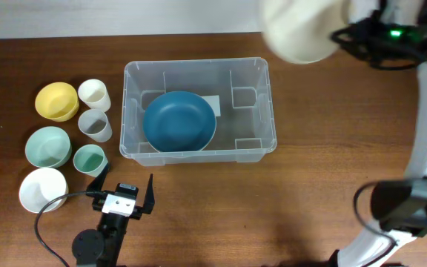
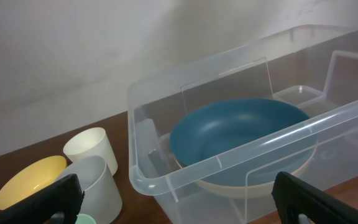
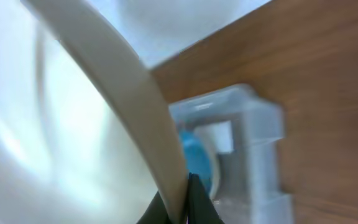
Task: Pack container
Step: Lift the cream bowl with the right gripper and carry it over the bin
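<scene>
The clear plastic container (image 1: 199,74) stands mid-table with a blue bowl (image 1: 179,121) nested on a cream one inside; it also shows in the left wrist view (image 2: 185,168) and in the right wrist view (image 3: 253,124). My right gripper (image 3: 182,202) is shut on the rim of a cream bowl (image 1: 302,30), held high above the container's far right corner; it fills the right wrist view (image 3: 73,124). My left gripper (image 1: 124,194) is open and empty above the table in front of the container's left end.
Left of the container stand a yellow bowl (image 1: 56,100), a white cup (image 1: 94,94), a grey cup (image 1: 95,125), a mint bowl (image 1: 48,146), a green cup (image 1: 90,159) and a white bowl (image 1: 43,189). A black cable (image 1: 47,215) trails by the left arm.
</scene>
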You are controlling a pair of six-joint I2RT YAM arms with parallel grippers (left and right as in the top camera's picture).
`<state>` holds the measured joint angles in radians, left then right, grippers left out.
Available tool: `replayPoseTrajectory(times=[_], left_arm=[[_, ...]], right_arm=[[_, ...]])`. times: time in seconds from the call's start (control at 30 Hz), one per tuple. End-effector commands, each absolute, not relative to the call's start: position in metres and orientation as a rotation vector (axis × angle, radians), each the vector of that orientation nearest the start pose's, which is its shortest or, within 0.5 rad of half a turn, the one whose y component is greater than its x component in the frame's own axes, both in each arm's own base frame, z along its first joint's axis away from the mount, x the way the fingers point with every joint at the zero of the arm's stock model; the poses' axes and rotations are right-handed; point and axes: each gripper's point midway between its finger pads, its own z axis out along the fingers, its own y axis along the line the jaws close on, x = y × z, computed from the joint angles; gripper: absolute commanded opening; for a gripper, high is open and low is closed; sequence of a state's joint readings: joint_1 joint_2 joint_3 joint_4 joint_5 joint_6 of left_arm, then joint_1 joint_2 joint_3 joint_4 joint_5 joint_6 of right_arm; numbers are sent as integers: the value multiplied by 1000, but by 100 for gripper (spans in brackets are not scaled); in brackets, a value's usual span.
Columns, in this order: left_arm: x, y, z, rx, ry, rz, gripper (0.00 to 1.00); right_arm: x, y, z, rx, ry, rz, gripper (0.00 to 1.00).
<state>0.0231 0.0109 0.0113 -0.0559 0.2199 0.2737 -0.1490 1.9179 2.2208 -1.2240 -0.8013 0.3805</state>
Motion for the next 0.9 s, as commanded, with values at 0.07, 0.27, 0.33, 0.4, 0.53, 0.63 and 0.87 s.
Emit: replayPoseTrajectory(times=[0.07, 0.27, 0.33, 0.4, 0.53, 0.63, 0.87], left_arm=[[243, -30, 162, 372, 1585, 65, 99], [243, -30, 162, 372, 1585, 65, 99], [243, -30, 162, 372, 1585, 65, 99], [243, -30, 162, 372, 1585, 65, 99], [243, -30, 162, 372, 1585, 65, 99], [243, -30, 162, 372, 1585, 65, 99], [243, -30, 162, 372, 1585, 65, 99]], right_arm=[[440, 153, 309, 50, 2548, 847, 4], [430, 228, 249, 3, 2720, 714, 4], [431, 245, 227, -5, 2769, 715, 4], [432, 256, 203, -18, 2817, 705, 4], [433, 265, 170, 2, 2893, 684, 4], [434, 267, 149, 30, 2939, 671, 4], [432, 274, 122, 36, 3003, 705, 4]])
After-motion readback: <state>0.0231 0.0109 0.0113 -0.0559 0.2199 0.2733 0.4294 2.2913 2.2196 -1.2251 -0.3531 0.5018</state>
